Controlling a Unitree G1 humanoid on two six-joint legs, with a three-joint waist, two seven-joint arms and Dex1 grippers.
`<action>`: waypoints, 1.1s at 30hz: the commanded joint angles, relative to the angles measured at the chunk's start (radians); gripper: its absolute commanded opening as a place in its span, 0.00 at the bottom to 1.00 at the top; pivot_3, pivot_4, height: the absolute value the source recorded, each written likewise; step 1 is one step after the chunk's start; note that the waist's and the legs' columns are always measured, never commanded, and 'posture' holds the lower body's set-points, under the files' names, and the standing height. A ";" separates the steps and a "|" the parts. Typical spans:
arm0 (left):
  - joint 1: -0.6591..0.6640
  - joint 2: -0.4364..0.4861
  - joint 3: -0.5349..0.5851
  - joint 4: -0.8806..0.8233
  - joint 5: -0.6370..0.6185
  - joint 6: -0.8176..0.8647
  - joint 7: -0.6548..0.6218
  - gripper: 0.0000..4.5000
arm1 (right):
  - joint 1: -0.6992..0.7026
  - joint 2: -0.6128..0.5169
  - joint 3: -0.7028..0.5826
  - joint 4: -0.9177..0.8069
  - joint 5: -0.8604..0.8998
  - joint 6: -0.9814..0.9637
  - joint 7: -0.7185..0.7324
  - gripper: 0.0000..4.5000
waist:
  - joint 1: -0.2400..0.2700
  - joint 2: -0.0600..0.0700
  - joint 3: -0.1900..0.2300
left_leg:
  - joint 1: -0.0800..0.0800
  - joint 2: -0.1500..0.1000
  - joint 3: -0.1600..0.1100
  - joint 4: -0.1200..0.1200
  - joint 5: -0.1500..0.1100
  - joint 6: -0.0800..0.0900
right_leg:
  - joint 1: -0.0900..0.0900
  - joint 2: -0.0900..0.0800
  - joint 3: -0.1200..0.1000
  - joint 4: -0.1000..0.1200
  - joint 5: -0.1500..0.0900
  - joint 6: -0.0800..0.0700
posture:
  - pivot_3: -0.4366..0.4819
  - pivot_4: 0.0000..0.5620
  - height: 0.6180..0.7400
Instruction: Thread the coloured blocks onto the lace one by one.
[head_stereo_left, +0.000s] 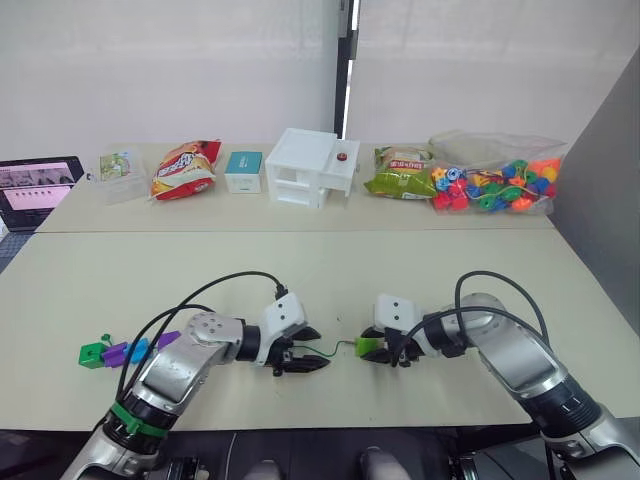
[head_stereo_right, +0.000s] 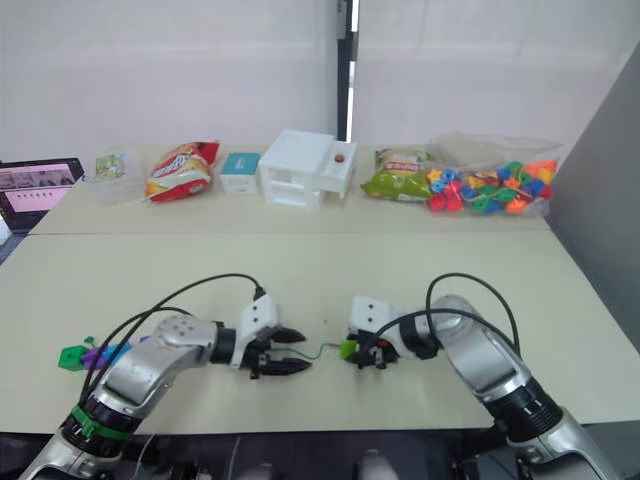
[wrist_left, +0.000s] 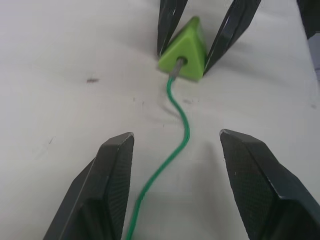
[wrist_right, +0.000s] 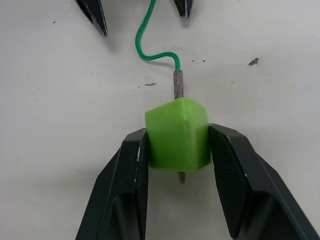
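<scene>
Fingers of the right gripper (wrist_right: 177, 145) clamped on the light green block (wrist_right: 178, 134), one finger on each side face, block low on the worktop (head_stereo_left: 330, 270). Stiff dark tip of the lace (wrist_right: 145, 47) already runs through the hole: it enters on the far face and a short stub pokes out the near face, between the fingers. Left gripper (wrist_left: 175, 165) fingers apart, empty, straddling the green cord without touching it, pointed at the block. Other blocks (head_stereo_left: 125, 351) sit in a row near the left front of the worktop, purple, blue and green; looks like they're already on the cord, can't confirm.

Step in hand, by my read: pull the tip through and slide this block along. To do it well, keep the right grip square so the hole stays lined up with the tip. Left should either close on the cord just behind the block and feed it forward, or go round to take the stub. Stub is short and sits between the right fingers, so access is tight.

Room: both grippers near the front edge of the worktop, little margin on that side. Open bare surface behind them up to the seam. Snack bags (head_stereo_left: 185, 168), white box (head_stereo_left: 311, 165), bagged beads (head_stereo_left: 495, 185) well apart at the back, no obstruction.
</scene>
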 joint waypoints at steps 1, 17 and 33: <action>0.004 -0.002 -0.017 0.009 0.022 -0.036 0.004 0.64 | 0.007 -0.014 0.011 -0.021 0.010 0.016 0.007 0.29 | -0.001 0.000 0.000 | 0.000 0.000 0.000 0.000 0.000 0.000 | 0.000 0.000 0.000 0.000 0.000 0.000 | 0.48 0.27 1.00; -0.014 -0.057 -0.038 0.077 0.053 -0.120 0.006 0.01 | 0.001 -0.029 0.005 -0.040 0.026 0.041 -0.001 0.29 | 0.005 0.000 0.000 | 0.000 0.000 0.000 0.000 0.000 0.000 | 0.001 0.000 0.000 0.000 0.000 0.000 | 0.48 0.27 1.00; -0.048 -0.045 0.036 0.004 -0.012 -0.040 -0.001 0.33 | 0.002 -0.024 0.008 -0.039 0.022 0.049 -0.016 0.29 | 0.004 0.000 0.000 | 0.000 0.000 0.000 0.000 0.000 0.000 | 0.000 0.000 0.000 0.000 0.000 0.000 | 0.48 0.27 1.00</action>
